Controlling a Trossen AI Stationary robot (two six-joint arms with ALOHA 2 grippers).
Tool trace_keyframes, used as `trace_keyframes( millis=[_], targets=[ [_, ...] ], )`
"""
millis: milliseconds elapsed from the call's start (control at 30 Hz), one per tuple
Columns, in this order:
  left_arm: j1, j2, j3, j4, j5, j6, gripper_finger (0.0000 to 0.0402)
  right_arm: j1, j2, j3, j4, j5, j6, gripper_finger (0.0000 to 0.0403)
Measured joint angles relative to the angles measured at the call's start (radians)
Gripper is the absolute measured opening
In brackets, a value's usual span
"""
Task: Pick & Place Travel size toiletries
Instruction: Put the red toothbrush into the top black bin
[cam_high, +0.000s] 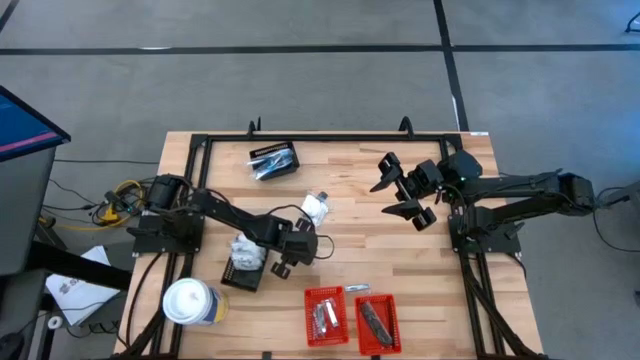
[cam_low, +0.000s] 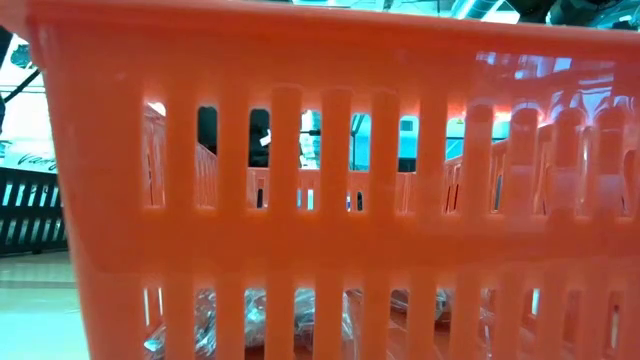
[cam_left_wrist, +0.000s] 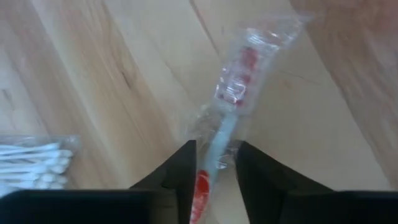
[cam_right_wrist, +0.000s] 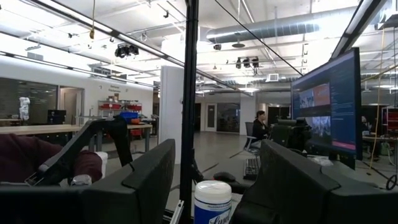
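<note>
Wooden worktop (cam_high: 400, 250) — left arm at work.
Left end effector (cam_left_wrist: 213, 163) straddled a wrapped tube (cam_left_wrist: 231, 112), part-open, not clamped — tube's length running straight ahead; right end effector (cam_high: 405, 190) idle, open.

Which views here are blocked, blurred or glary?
Low view: the slotted orange-red plastic basket wall fills the frame, soft and backlit. Left wrist view: the clear-wrapped red-and-white toothbrush packet is blurred and shiny. High view: evenly lit, unobstructed.
</note>
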Motion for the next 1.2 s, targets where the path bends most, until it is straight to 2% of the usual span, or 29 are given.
trace_keyframes(
  millis=[233, 333, 533, 767, 900, 1033, 1200],
  targets=[
    [0.009, 0.001, 0.001, -0.002, 0.004, 0.000, 0.0038, 0.000, 0.000, 0.000, 0.000, 0.000, 0.000, 0.0230],
    [0.011, 0.000, 0.005, -0.005, -0.053, -0.003, 0.0010, 0.000, 0.000, 0.000, 0.000, 0.000, 0.000, 0.0230],
    [0.011, 0.000, 0.041, -0.014, -0.161, -0.002, 0.0012, 0.000, 0.000, 0.000, 0.000, 0.000, 0.000, 0.0230],
    [0.017, -0.001, 0.129, -0.119, -0.280, 0.036, 0.0007, 0.000, 0.000, 0.000, 0.000, 0.000, 0.000, 0.0230],
    [0.032, -0.001, 0.183, -0.229, -0.429, 0.088, 0.0006, 0.000, 0.000, 0.000, 0.000, 0.000, 0.000, 0.0230],
    [0.089, -0.034, 0.203, -0.284, -0.544, 0.138, 0.0005, 0.000, 0.000, 0.000, -0.001, 0.000, 0.000, 0.0230],
    [0.233, -0.139, 0.204, -0.291, -0.542, 0.124, 0.0005, 0.000, 0.000, 0.000, -0.008, 0.000, 0.000, 0.0230]
  ],
)
